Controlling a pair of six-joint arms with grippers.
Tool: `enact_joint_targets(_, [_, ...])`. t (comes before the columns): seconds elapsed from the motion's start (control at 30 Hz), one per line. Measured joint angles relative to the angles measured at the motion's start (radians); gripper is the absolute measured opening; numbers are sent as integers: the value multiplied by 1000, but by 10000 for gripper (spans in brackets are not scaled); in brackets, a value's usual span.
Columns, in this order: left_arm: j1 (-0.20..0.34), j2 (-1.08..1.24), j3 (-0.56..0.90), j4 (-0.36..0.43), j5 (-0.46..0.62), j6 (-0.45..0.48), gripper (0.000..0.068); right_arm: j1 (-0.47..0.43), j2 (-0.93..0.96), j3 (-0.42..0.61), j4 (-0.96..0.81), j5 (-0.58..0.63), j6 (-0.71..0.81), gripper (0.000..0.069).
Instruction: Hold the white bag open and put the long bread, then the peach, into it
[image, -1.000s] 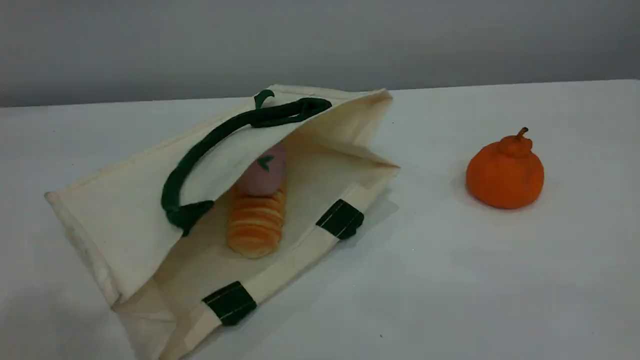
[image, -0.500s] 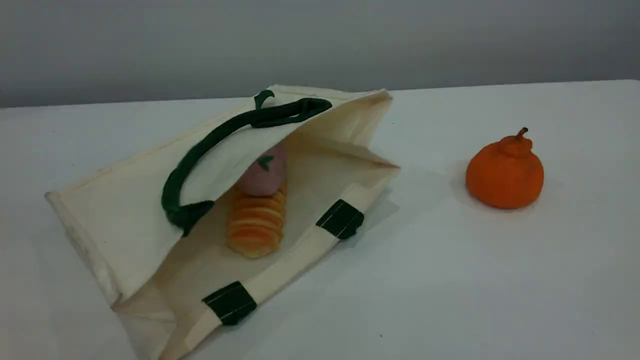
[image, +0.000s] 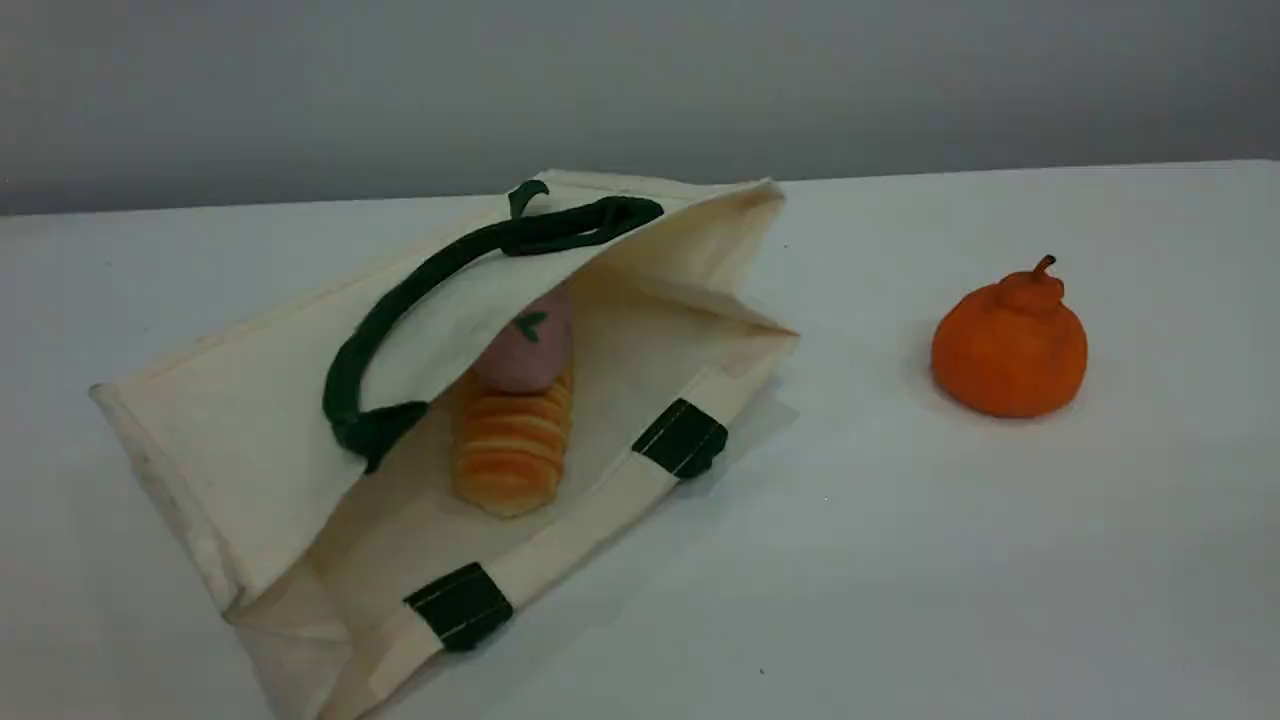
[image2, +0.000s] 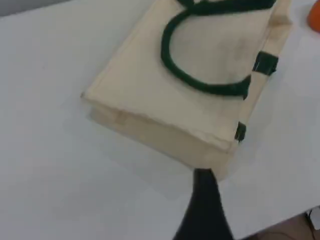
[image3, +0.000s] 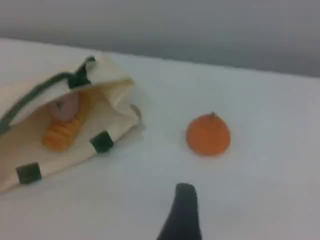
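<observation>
The white bag (image: 250, 420) lies on its side on the pale table (image: 900, 560), its mouth gaping toward the lower right of the scene view, the upper panel sagging over the opening. 1 dark green handle (image: 400, 290) loops across that upper panel, and 2 green patches (image: 683, 437) show on the bag's lower lip, which rests flat on the table. The long bread (image: 510, 445) lies inside the bag on the lower panel, its near end just within the mouth. The peach (image: 525, 345) sits deeper in, touching the bread's far end and half hidden under the upper panel, its green leaf mark facing out. An orange fruit (image: 1010, 345) with a stem knob stands on the table to the right, well apart from the bag. Neither arm appears in the scene view. The left gripper (image2: 204, 200) shows only 1 dark fingertip in its wrist view, hanging above the table just off the bag's folded side; its jaws are spread wide and hold nothing. The right gripper (image3: 184, 210) likewise shows 1 fingertip, raised over bare table between bag and orange fruit, its jaws parted and holding nothing.
</observation>
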Motion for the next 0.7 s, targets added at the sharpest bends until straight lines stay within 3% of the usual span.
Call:
enact_joint_targets(0.27, [0,1,104,2,-41,0,503,0,0,167,-22,-32,2,592])
enact_joint_targets(0.7, [0,-7,132,23,-41,-31,503,0,0,169,-21,-40,8,592])
